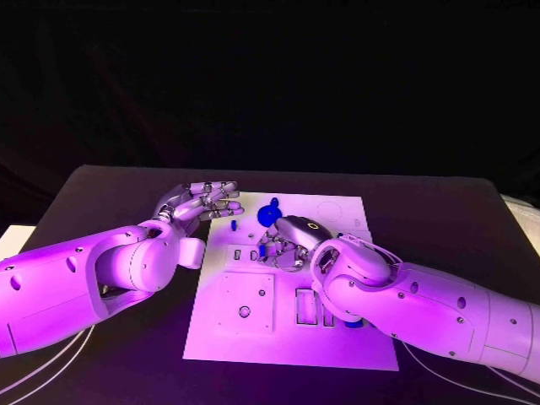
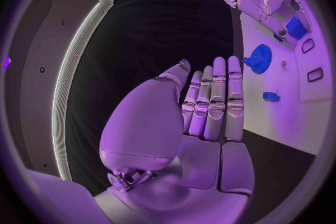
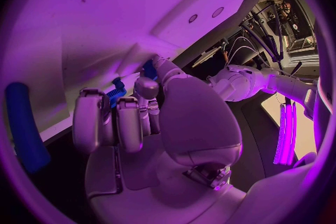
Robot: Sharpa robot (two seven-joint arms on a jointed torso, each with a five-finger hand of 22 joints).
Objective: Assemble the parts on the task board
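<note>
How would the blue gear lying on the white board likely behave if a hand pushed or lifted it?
The blue gear looks like a small, flat, rigid piece, so it is probably light and stiff. Lying flat on the task board, it would likely slide rather than roll. Its toothed rim should give fingers some purchase, though its thinness may make lifting fiddly.

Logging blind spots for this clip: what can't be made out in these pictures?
- Right hand, head view: its fingers cover the task board there, so what they touch is hidden.
- Blue part, right wrist view: mostly behind fingers, shape unclear.
- Blue cylinder, head view: largely under the right forearm.
- Left hand: holds nothing.
</note>
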